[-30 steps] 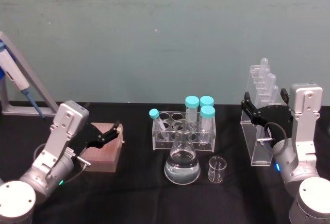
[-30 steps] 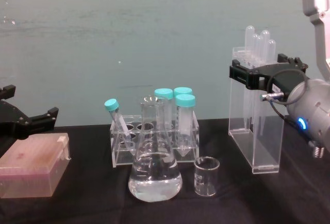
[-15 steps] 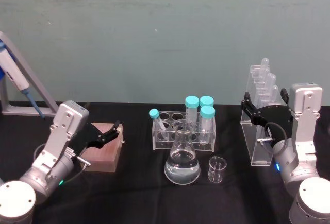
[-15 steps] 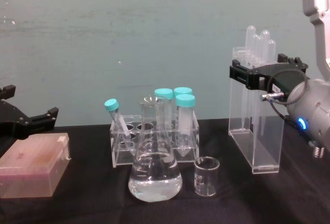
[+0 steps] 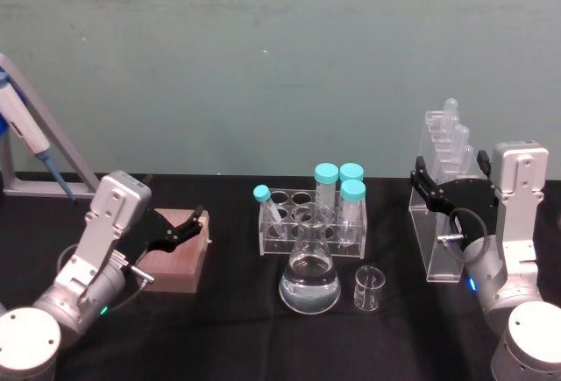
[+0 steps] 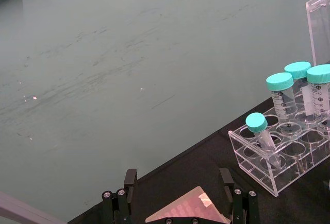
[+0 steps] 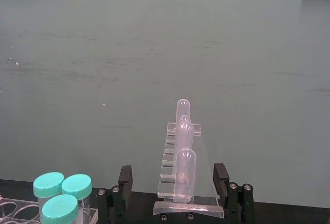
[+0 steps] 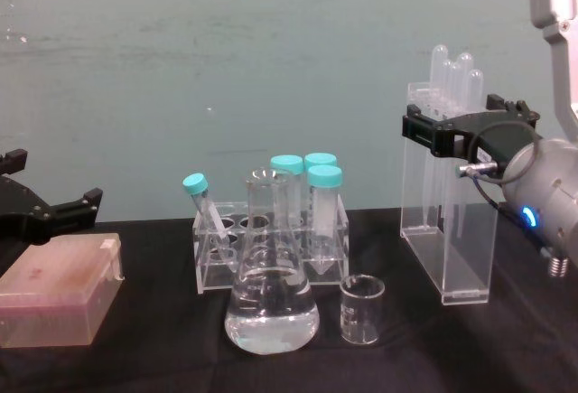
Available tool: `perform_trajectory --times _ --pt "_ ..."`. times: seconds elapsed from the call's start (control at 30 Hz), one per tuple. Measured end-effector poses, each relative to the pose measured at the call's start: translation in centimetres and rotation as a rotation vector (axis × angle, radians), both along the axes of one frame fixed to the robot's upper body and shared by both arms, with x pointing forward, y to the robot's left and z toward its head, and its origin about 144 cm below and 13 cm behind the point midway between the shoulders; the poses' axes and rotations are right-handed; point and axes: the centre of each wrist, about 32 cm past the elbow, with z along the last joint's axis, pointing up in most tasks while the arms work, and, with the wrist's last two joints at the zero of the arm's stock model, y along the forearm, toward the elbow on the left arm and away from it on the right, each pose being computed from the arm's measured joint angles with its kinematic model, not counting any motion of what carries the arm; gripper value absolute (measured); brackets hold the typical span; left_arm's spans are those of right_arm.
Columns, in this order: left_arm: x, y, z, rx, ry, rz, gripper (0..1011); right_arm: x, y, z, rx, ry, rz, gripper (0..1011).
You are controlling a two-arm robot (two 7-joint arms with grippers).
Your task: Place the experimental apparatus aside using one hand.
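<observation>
Nothing has shifted since the prior frame | right gripper [image 5: 449, 175] spread open, jaws astride the upright acrylic pipette stand [image 5: 443, 241], right of flask [image 5: 309, 280] and beaker [image 5: 369, 287] | left gripper [image 5: 198, 222] open, parked well left | your right arm is nearest.

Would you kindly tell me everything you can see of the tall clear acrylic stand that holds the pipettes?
The acrylic stand is a tall, narrow, transparent frame standing upright on the black table, at the robot's right, apart from the other labware. Its stepped top holds several clear plastic pipettes with their rounded bulbs pointing up. The right gripper is level with its upper part, with open fingers on either side of it. Whether a finger touches the acrylic cannot be told.
</observation>
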Motion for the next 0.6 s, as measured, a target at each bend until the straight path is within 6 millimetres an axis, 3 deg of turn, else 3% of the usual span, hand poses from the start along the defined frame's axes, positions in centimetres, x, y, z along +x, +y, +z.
perform_trajectory --times 0.6 --pt "0.00 0.00 0.00 0.000 0.000 0.000 1000 0.00 0.00 -0.01 0.000 0.000 0.000 1000"
